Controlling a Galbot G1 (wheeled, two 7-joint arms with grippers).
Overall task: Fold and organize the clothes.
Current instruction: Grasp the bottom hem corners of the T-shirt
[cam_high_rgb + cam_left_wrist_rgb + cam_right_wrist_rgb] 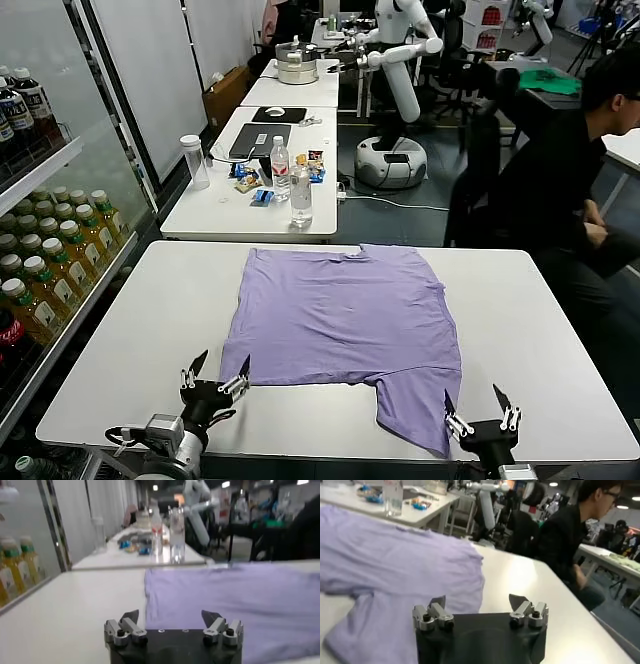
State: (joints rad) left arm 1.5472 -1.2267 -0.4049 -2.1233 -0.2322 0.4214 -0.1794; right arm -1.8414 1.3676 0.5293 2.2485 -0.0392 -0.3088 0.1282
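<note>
At the near edge of the white desk (120,350), the left pincer (214,371) and right pincer (479,409) sat low with fingers spread apart, holding nothing, probably poised to reach the nearest cloth. The left one stood just beside the T-shirt (345,315) at its near-left corner; the right one sat at the sleeve trailing toward it. The lavender shirt lay flat across the desk's middle, its long axis running left to right, collar at the right edge. Beyond stood another desk with bottles (301,195).
</note>
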